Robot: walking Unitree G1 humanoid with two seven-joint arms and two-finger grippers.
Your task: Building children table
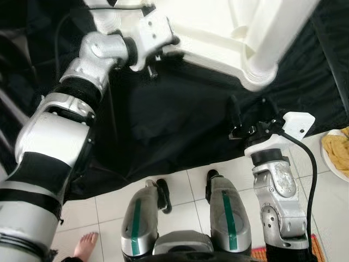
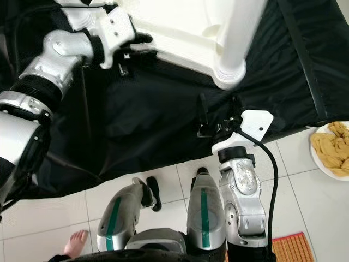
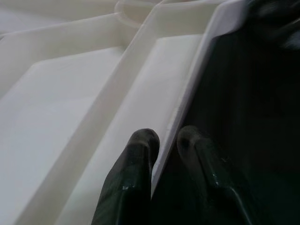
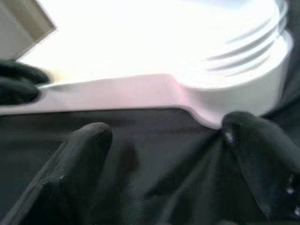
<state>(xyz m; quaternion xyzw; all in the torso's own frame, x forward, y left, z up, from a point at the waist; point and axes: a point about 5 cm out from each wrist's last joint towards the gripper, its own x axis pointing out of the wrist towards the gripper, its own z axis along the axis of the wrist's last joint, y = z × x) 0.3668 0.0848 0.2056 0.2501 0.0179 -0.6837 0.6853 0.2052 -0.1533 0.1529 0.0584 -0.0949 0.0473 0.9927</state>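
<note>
1. Left eye view: one white plastic children's table top (image 1: 218, 33) lies on one black cloth (image 1: 174, 120) in the upper part of the frame, ribbed side showing. One round leg socket (image 1: 260, 76) sits at its corner, upper right of centre. The left tool (image 1: 155, 52) is at the upper left, on the top's edge. The right tool (image 1: 237, 117) is right of centre over the cloth, just below the socket, not touching it. One plate (image 1: 332, 158) of yellow food is at the right edge, on the tiled floor (image 1: 180, 191). One bare foot (image 1: 86, 244) of a person is at the lower left.
2. Right eye view: same scene. One woven mat (image 2: 292, 248) is at the lower right.
3. Left wrist view: two black fingers (image 3: 136, 173) are nearly closed, one on each side of the top's thin edge, pinching it.
4. Right wrist view: two fingers (image 4: 79, 154) are spread wide with nothing between them. The socket is near one fingertip.
</note>
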